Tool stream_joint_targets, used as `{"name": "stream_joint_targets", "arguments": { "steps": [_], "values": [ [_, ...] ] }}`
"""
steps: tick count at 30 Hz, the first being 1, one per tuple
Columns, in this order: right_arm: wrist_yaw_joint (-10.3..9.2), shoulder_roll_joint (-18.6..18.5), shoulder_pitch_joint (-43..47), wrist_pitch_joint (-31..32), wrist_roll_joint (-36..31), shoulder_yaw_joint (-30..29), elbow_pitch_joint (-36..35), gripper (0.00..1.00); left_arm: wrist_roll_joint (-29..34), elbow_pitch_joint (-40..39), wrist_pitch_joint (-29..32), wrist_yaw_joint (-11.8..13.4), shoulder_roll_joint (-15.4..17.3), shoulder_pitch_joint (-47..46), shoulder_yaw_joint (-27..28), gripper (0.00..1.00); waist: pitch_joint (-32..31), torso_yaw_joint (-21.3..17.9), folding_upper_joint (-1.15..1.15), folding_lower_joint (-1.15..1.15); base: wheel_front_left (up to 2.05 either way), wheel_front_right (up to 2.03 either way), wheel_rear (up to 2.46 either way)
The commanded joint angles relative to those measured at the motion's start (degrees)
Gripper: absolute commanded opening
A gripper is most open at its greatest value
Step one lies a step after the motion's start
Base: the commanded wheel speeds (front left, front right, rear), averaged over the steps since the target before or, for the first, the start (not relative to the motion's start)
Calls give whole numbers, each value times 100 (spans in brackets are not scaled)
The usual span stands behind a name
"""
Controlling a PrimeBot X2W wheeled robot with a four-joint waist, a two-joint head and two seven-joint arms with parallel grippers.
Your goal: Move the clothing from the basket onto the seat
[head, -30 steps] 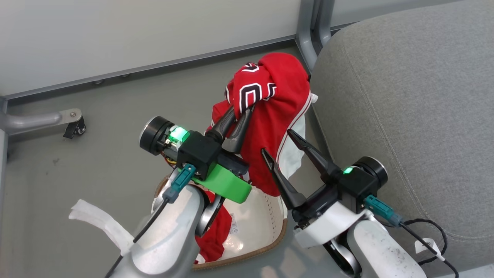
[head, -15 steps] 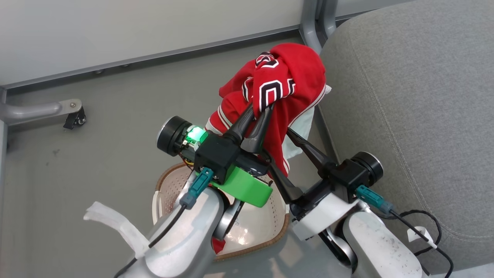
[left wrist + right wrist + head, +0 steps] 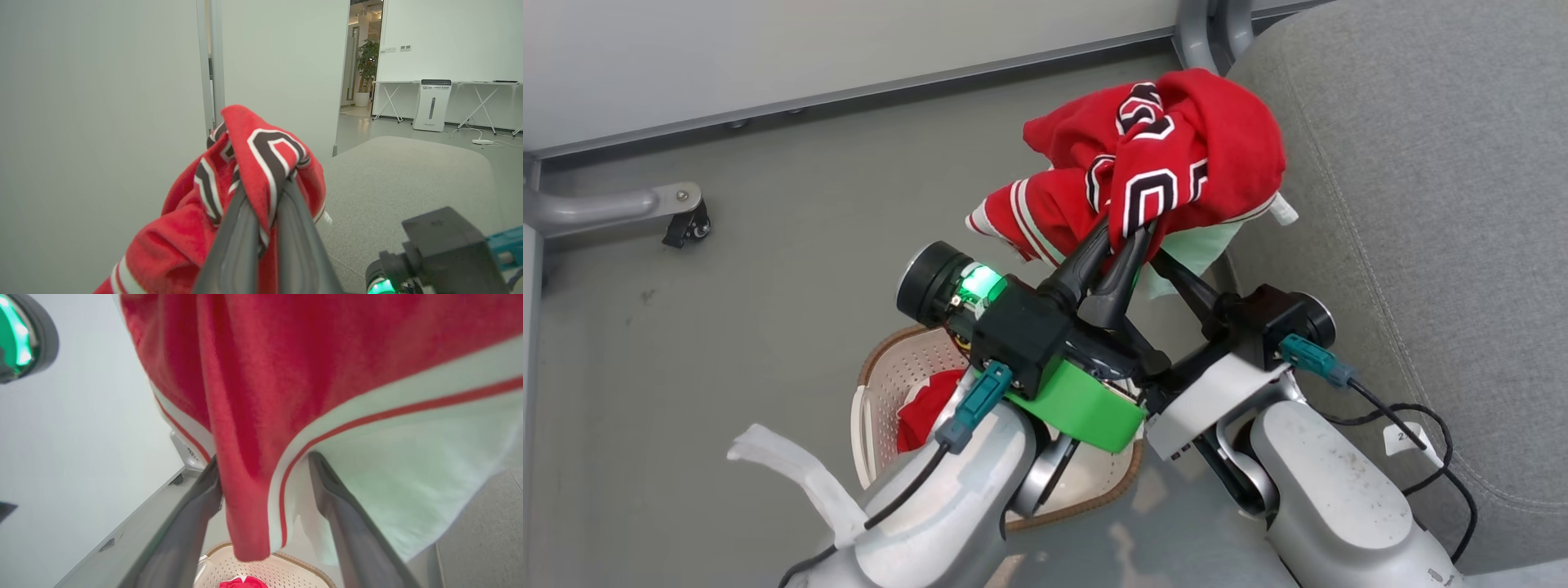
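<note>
My left tool [image 3: 1131, 233] is clenched on a fold of the red sports jersey with white side stripes and dark white-edged lettering [image 3: 1201, 155]. Both long dark fingers are pressed together with the cloth pinched between them, just under the lettering. The jersey is bunched and held up in the air, clear of the grey floor [image 3: 727, 327]. In the head view its far side overlaps the rounded left edge of the large grey woven-fabric seat cushion [image 3: 1421, 204]; I cannot tell whether it touches the cushion.

My right tool [image 3: 263, 465] is released, its two fingers spread wide beneath the jersey. The striped hem hangs down between them, with one edge against one finger.

The small cream-white perforated plastic basket with a brown woven-look rim [image 3: 874, 384] stands on the floor under my forearms, beside the cushion's left edge. The plain red shorts [image 3: 923, 404] lie crumpled inside it.
</note>
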Motion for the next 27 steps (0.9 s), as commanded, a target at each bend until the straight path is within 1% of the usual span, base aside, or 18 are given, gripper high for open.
{"name": "stream_joint_targets", "arguments": {
  "steps": [1,5,6,7,8,14,27],
  "values": [
    [-2,-16,-91,-14,65,13,45,100,-30,-32,-21,31,2,-94,-38,0,24,33,0,0,0,0,0],
    [-2,-16,-168,-14,260,56,159,100,-95,-56,-21,72,2,-129,-160,0,12,77,0,0,0,0,0],
    [-2,-17,-177,-14,285,65,180,35,-111,-50,-21,83,2,-131,-173,0,4,81,0,0,0,0,0],
    [-2,-17,-193,-14,283,77,183,5,-121,-38,-21,85,2,-131,-182,0,-4,81,0,0,0,0,0],
    [-2,-15,-189,-14,313,101,189,0,-134,-24,-21,84,2,-129,-189,0,-14,82,0,0,0,0,0],
    [-2,-17,-127,-14,327,131,188,0,-123,39,-21,97,2,-82,-156,0,-81,33,0,0,0,0,0],
    [-2,-16,-2,-14,288,287,81,0,-27,178,-21,-11,2,53,-26,0,-184,-67,0,0,0,0,0]
  ]
}}
